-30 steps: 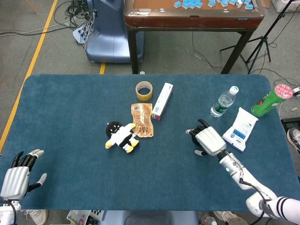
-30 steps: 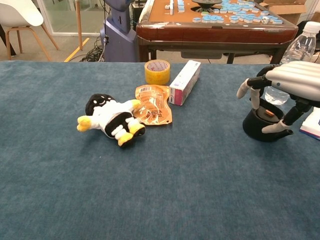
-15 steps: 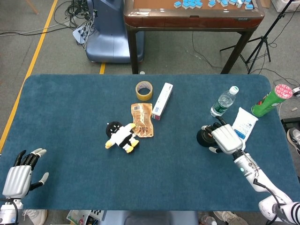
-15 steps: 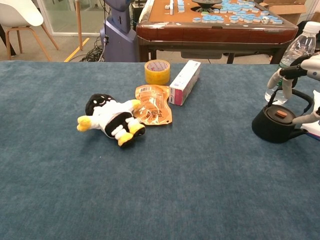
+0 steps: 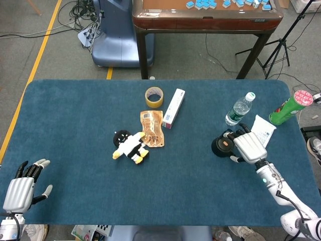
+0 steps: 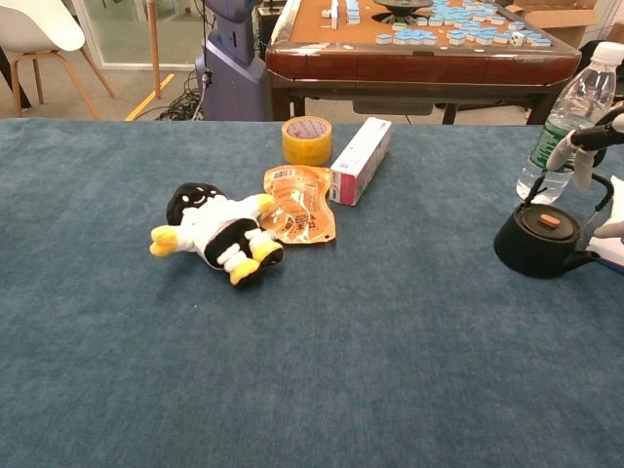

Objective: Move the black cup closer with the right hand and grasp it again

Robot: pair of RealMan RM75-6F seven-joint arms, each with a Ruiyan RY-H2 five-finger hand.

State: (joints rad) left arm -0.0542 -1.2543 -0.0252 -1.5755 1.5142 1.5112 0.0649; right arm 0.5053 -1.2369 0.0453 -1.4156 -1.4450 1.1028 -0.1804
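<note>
The black cup [image 5: 221, 146], squat with a lid and a small orange knob, stands upright on the blue table right of centre; the chest view shows the black cup [image 6: 541, 241] with its handle towards the right edge. My right hand [image 5: 248, 146] lies just right of it, fingers [image 6: 584, 148] spread above and beside the handle and gripping nothing. In the chest view only those fingers show, at the right border. My left hand [image 5: 20, 183] rests open at the near-left table edge, far from the cup.
A water bottle [image 5: 239, 109] stands just behind the cup, with a white wipes pack [image 5: 262, 131] and a green can [image 5: 291, 108] to its right. Mid-table lie a plush penguin [image 5: 129, 146], an orange pouch [image 5: 151, 128], a tape roll [image 5: 154, 97] and a white box [image 5: 173, 108].
My right hand, earlier over the cup's top, has slid off to the right and uncovered it. The cup shifted slightly to the right. The left hand barely moved.
</note>
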